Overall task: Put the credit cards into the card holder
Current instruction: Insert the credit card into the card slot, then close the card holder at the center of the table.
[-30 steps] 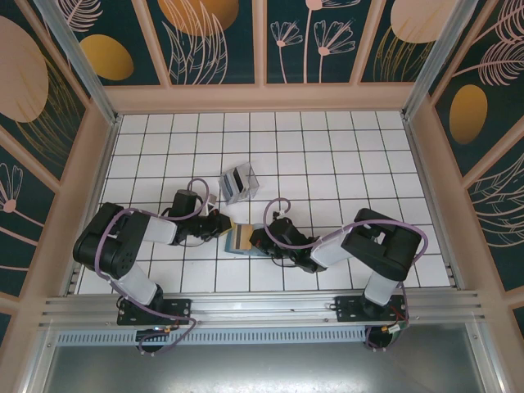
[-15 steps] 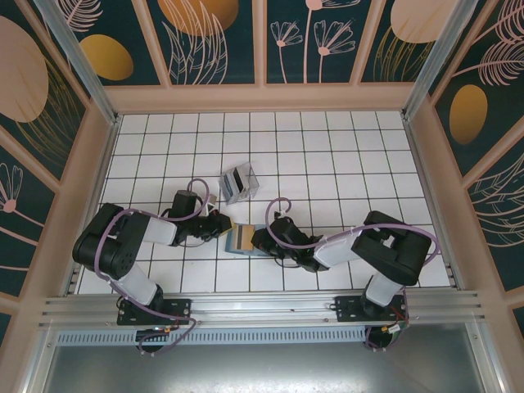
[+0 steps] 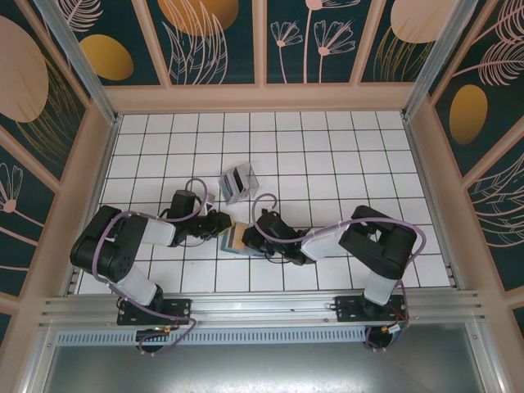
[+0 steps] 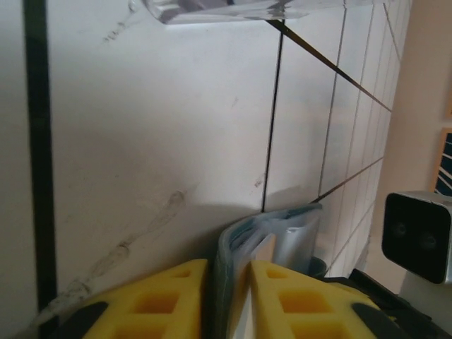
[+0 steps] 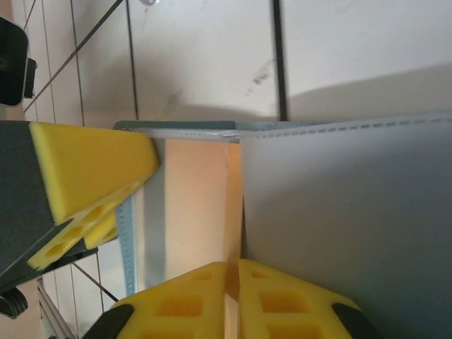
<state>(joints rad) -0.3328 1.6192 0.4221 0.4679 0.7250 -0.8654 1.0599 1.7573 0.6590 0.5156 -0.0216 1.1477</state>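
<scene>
Teal holder (image 3: 235, 240) lies long axis roughly left-right; my right gripper (image 5: 233, 267) pinches its right flap, left gripper (image 4: 228, 272) straddles its left edge, grip unclear.

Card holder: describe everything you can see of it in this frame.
The card holder is a soft teal-blue folding wallet with stitched edges and a pale peach lining, held open over the white tiled table, between both arms. The left end effector pinches one flap's edge; the right end effector pinches an inner panel. Whether it rests on the tiles is unclear.
</scene>
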